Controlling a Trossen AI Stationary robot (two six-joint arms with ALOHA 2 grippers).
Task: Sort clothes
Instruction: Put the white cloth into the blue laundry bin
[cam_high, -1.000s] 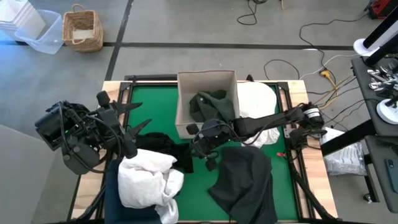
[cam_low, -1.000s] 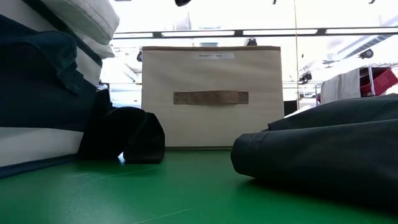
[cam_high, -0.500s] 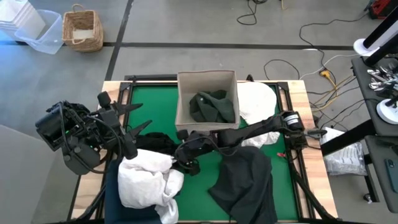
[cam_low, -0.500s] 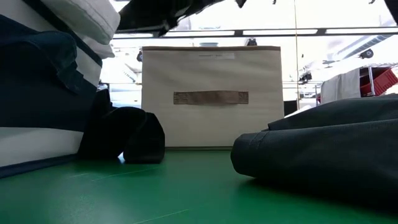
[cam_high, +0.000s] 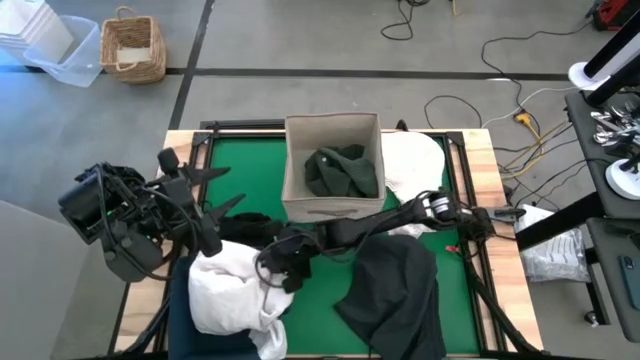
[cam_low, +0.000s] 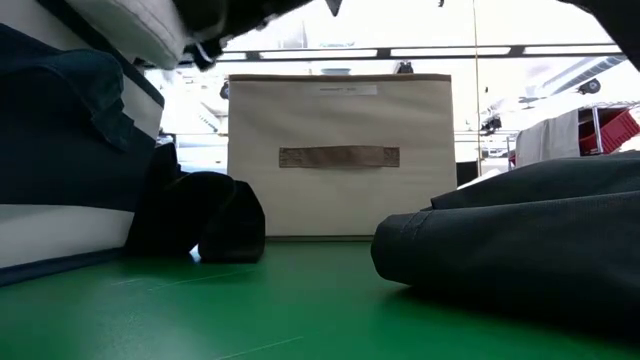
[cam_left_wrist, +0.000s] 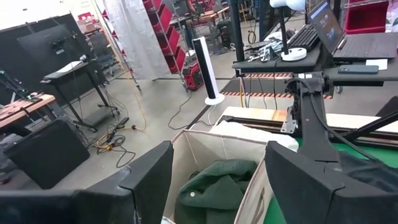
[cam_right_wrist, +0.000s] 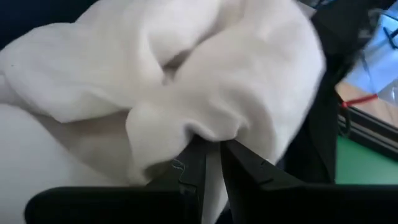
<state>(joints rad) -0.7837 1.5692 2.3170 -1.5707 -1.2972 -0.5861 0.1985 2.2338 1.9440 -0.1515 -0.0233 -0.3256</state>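
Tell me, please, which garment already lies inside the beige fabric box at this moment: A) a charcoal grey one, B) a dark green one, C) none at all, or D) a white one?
B: the high view shows a dark green garment bunched inside the beige fabric box, and the left wrist view shows the same green cloth within its walls.
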